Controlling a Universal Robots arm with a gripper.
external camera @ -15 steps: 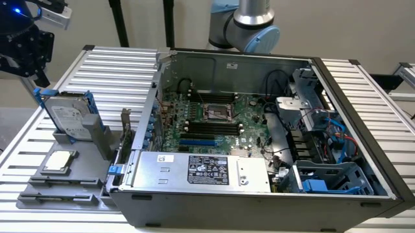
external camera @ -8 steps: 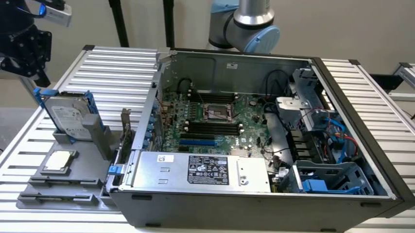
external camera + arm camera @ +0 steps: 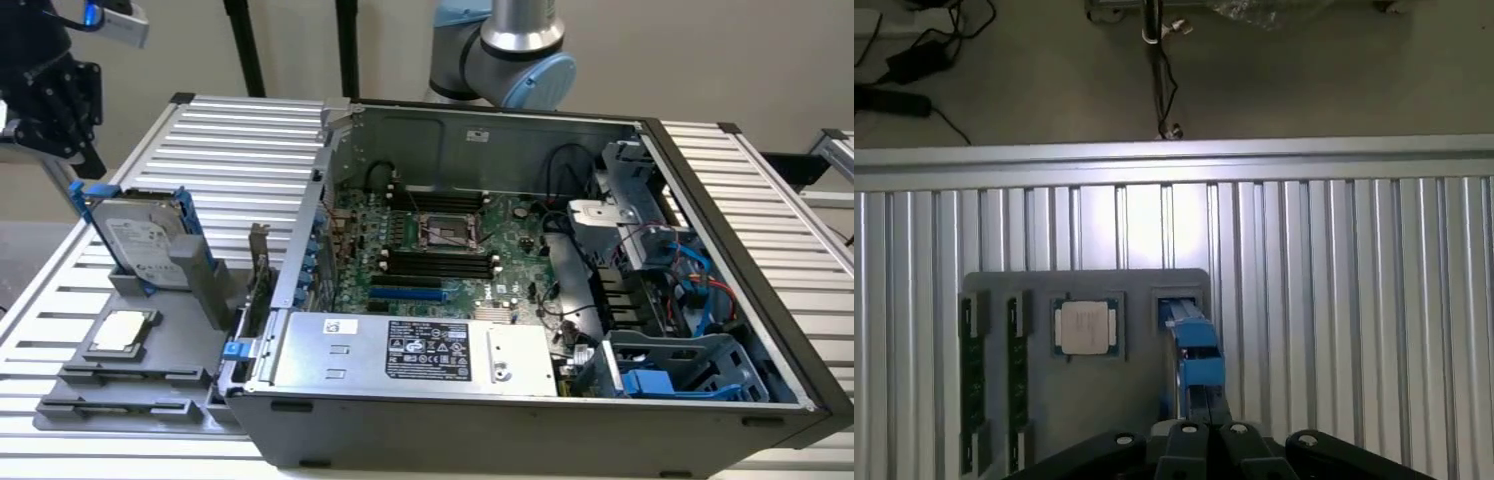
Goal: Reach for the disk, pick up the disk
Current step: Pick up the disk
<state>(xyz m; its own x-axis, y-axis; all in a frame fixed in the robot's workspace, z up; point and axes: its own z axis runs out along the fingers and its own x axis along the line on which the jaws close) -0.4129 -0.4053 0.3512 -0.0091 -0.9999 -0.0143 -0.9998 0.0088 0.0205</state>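
The black gripper, fingers pressed together, hangs above the standing silver-grey, blue-framed hard disk; a good reach likely means spreading them and centring over its thin edge.

- White label on the disk: dark print, too small to read.
- Black label on the silver power supply box: white print and symbols, none legible.
- Small white sticker on the same box: unreadable.
- No word, brand or number can be made out.
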